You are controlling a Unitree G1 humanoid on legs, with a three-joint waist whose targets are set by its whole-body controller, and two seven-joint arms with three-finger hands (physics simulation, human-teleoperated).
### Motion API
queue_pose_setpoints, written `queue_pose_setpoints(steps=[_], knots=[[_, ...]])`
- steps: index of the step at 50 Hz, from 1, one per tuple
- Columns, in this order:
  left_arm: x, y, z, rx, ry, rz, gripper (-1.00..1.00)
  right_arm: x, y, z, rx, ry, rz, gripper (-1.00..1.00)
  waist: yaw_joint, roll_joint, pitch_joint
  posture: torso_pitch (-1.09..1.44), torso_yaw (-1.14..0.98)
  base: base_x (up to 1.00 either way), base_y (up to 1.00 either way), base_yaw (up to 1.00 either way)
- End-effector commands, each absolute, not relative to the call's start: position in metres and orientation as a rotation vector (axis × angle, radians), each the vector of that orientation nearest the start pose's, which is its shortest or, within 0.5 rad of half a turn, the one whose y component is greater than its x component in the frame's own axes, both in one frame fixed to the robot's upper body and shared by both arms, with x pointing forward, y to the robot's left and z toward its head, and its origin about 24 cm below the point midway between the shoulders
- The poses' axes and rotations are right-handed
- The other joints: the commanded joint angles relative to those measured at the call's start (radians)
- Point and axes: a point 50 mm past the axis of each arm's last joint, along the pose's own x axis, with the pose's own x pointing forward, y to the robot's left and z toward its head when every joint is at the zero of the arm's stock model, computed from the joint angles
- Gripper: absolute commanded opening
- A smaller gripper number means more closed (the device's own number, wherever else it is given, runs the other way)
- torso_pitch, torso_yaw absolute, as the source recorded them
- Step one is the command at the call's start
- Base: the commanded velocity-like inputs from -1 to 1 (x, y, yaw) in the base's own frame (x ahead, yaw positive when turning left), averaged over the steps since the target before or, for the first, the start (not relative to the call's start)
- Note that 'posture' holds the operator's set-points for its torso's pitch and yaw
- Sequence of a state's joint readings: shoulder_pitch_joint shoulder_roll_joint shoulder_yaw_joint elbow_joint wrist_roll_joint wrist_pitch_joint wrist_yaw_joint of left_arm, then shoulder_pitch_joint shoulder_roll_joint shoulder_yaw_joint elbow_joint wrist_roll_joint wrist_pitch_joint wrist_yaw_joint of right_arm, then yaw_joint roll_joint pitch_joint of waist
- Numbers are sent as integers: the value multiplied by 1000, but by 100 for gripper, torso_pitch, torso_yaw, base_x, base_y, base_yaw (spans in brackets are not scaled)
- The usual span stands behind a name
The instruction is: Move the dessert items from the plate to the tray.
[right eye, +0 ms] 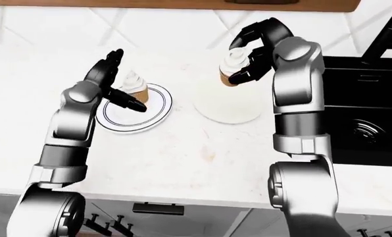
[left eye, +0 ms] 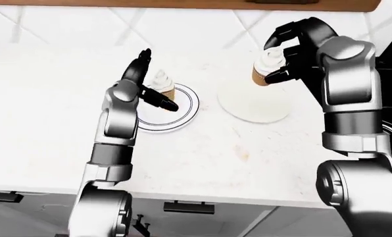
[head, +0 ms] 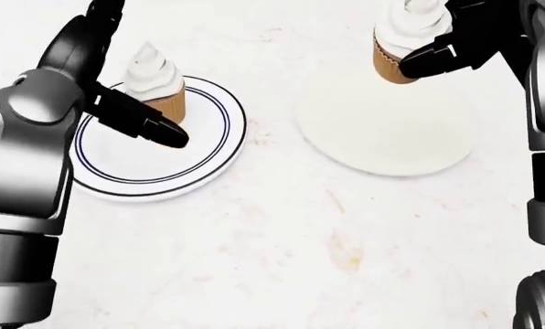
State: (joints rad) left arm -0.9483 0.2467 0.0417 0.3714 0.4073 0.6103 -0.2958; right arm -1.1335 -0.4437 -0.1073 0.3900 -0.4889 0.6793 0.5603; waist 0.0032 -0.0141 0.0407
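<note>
While the right hand (left eye: 283,55) has its fingers closed round one cupcake (head: 402,42), holding it upright and clear of the surface above the top edge of the tray (head: 391,140), the other cupcake (head: 159,82) stands on the striped plate (head: 204,161) at the left of the head view. That second one sits toward the plate's upper part, its frosting peak pointing straight up, so its long axis is vertical.

The left hand (right eye: 116,81) is open, its fingers spread wide: in the right-eye view one finger rises past the cupcake on its left while another dark finger (head: 144,123) reaches across low beside the paper cup. The fingers stand about the cupcake but do not clasp it; whether the low finger actually touches the cup I cannot tell.

What the coming move turns on, as I judge it, is that the plate's cupcake lies just to the right of the left palm, between the spread fingers, and well apart from the right hand, so the left hand is plainly the nearer one for it. A sideways close round the cup below the frosting should do. The carried cupcake hangs over the tray's far rim and would need lowering onto the pale disc
</note>
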Motion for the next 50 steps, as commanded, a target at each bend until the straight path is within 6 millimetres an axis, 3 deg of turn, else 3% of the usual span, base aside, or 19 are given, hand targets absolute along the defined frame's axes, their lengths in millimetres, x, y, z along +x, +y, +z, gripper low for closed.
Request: queue_pose_setpoints(steps=[1,14,19,32,40,43,50], knots=[[389,158,240,588,-27,-36,100,375,-210,316,-636,-28,2,-100,0,-2,-35,0,0,0,0,0],[398,153,234,640,-18,-55,99,377,-210,315,-636,-27,3,-100,0,-3,-36,0,0,0,0,0],[401,153,231,644,-4,-56,65,378,-210,313,-635,-24,2,-100,0,-3,-37,0,0,0,0,0],[404,157,225,659,7,-43,17,379,-210,311,-636,-20,2,-100,-1,-3,-38,0,0,0,0,0],[406,161,236,651,-22,-16,-55,379,-210,313,-638,-23,2,-100,-1,-1,-39,0,0,0,0,0],[404,159,242,644,-45,-18,-100,379,-210,315,-636,-28,2,-100,-1,-1,-38,0,0,0,0,0],[389,161,279,648,-111,-21,-100,369,-214,326,-646,-39,8,-100,-2,-1,-34,0,0,0,0,0]])
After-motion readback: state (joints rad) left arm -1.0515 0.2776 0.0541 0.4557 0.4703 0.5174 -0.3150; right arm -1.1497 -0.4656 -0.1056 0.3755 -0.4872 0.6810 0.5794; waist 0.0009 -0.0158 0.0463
